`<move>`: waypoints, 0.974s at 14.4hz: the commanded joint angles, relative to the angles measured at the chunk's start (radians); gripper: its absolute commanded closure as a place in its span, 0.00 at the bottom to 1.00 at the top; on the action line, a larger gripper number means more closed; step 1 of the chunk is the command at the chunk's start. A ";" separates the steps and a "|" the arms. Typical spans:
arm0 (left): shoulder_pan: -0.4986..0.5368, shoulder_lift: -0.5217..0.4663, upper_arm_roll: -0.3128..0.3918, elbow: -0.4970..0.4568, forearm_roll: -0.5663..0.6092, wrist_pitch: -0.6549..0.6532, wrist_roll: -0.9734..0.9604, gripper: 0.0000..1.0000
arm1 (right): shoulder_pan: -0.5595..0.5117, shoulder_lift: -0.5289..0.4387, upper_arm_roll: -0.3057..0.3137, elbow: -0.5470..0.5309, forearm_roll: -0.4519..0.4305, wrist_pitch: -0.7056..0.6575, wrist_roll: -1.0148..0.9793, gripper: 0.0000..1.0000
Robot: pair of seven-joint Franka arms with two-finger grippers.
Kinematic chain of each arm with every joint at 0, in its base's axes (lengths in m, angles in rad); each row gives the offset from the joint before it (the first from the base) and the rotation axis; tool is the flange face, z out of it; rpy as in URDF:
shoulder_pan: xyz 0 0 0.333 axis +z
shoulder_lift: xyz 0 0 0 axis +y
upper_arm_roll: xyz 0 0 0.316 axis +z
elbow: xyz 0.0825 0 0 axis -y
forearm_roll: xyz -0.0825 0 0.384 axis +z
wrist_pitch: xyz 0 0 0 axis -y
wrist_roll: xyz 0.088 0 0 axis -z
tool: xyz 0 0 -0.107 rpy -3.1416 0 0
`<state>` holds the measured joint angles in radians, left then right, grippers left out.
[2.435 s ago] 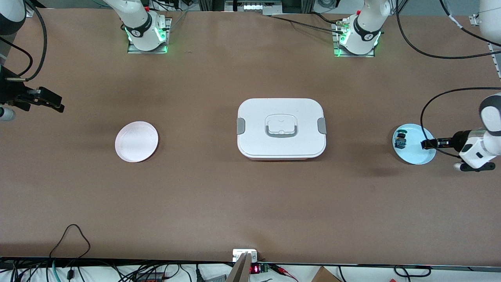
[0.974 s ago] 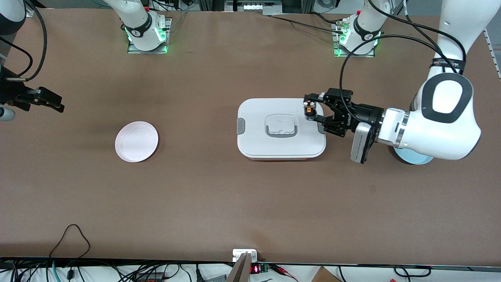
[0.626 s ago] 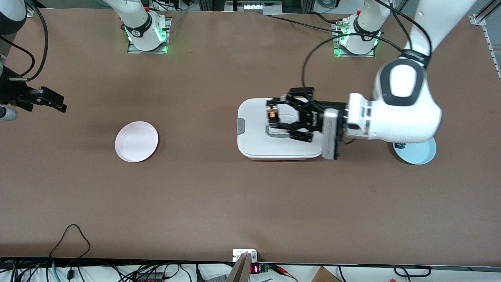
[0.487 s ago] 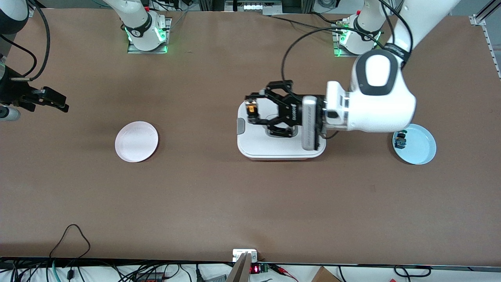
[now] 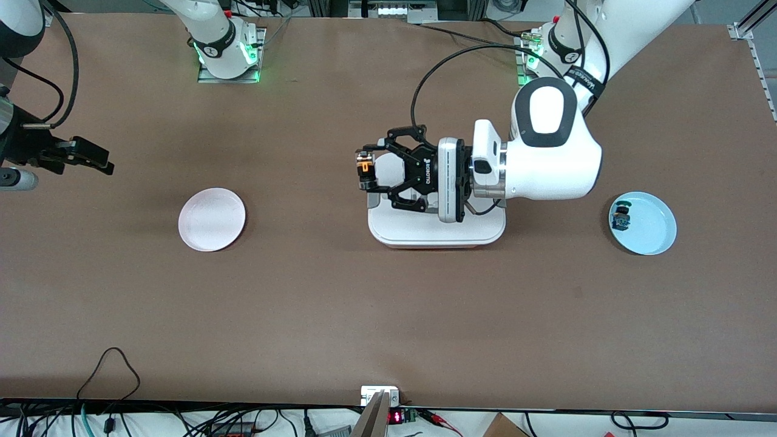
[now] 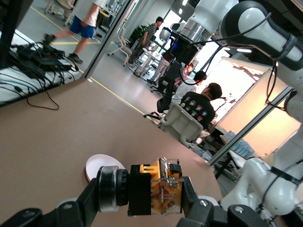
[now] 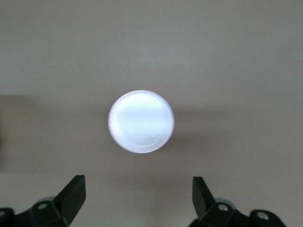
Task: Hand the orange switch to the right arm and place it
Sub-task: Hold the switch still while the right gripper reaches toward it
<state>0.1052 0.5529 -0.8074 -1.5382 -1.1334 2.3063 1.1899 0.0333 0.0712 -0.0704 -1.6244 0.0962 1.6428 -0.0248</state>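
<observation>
carry step, handover not yet made. pink plate (image 5: pixel 212 219) lies bare at the left of the front view. left gripper (image 5: pixel 366 173) over the white box (image 5: pixel 437 233) edge, jaws clamped on the orange switch (image 5: pixel 364 168). right gripper (image 5: pixel 91 161) open, waiting; next it must come meet the switch.

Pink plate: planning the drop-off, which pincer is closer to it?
Right. The right pincer hangs open close beside the pink plate; the left pincer, holding the orange switch, is over the white box's edge.
</observation>
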 commanded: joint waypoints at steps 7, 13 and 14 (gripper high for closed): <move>-0.035 -0.002 -0.029 -0.043 -0.043 0.071 0.108 1.00 | -0.007 0.045 -0.003 -0.006 0.544 -0.107 -0.007 0.00; -0.036 -0.004 -0.030 -0.048 -0.043 0.073 0.114 1.00 | -0.003 0.134 -0.002 -0.011 0.972 -0.146 0.133 0.00; -0.036 -0.004 -0.030 -0.046 -0.043 0.073 0.114 1.00 | -0.001 0.156 -0.002 -0.014 1.032 -0.146 0.135 0.00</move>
<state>0.0665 0.5537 -0.8269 -1.5774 -1.1403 2.3656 1.2645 0.0318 0.1925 -0.0715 -1.6390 1.0191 1.5133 0.0720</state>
